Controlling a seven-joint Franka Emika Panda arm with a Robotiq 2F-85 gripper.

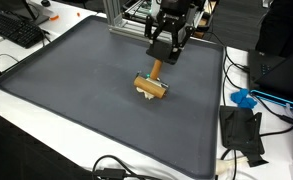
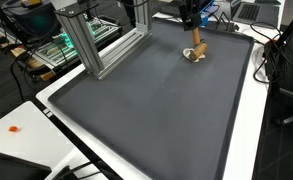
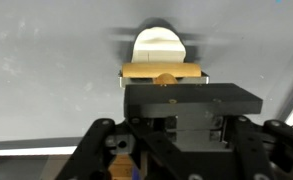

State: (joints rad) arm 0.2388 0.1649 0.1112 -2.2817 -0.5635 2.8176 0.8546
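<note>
Tool points straight down, jaws clamped on wooden utensil

You have a wooden tool with a slim, light-brown handle and a cylindrical wooden head that has a white part beneath it. The handle stands nearly upright, tilted slightly, and its top is pinched in the gripper. The head sits low on the dark mat, well inside its borders. Whether the head touches the mat is unclear.
</note>
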